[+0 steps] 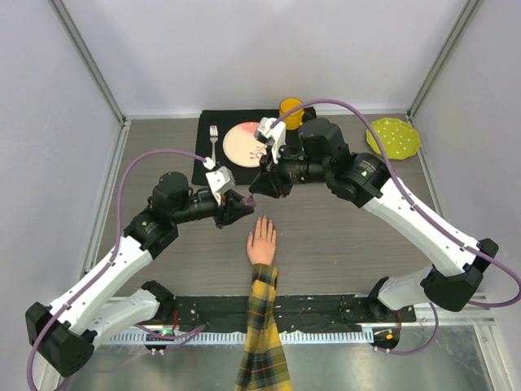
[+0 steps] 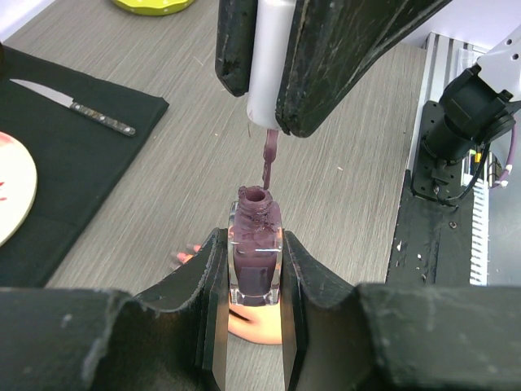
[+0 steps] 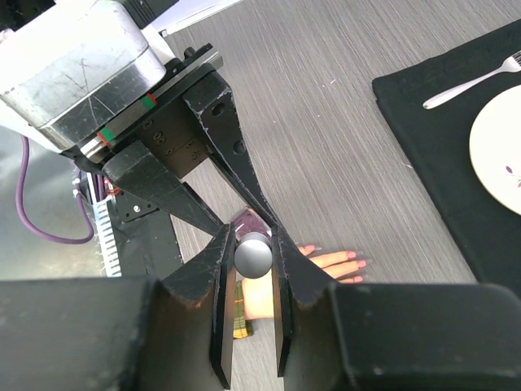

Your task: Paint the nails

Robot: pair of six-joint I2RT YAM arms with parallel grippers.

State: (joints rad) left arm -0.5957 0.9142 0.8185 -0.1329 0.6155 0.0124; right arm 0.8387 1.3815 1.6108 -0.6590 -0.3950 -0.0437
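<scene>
Grey wood-grain bench (image 1: 342, 236). Mannequin hand (image 1: 262, 241) lies flat at centre, fingertips pointing away from the arm bases. Its yellow-black plaid sleeve (image 1: 263, 326) runs back over the near edge. Nails painted pink. Left fingers (image 1: 241, 205) and right fingers (image 1: 263, 186) come together just beyond the hand's fingertips, raised off the bench. A small purple thing (image 1: 250, 199) shows where they meet. Far side: black mat (image 1: 203, 126) carrying a fork (image 1: 213, 140) and a pale pink plate (image 1: 238, 147), the plate partly hidden by the right wrist. Yellow cup (image 1: 291, 108) at the mat's far right corner. Yellow-green dotted plate (image 1: 394, 137) well apart to the right.
</scene>
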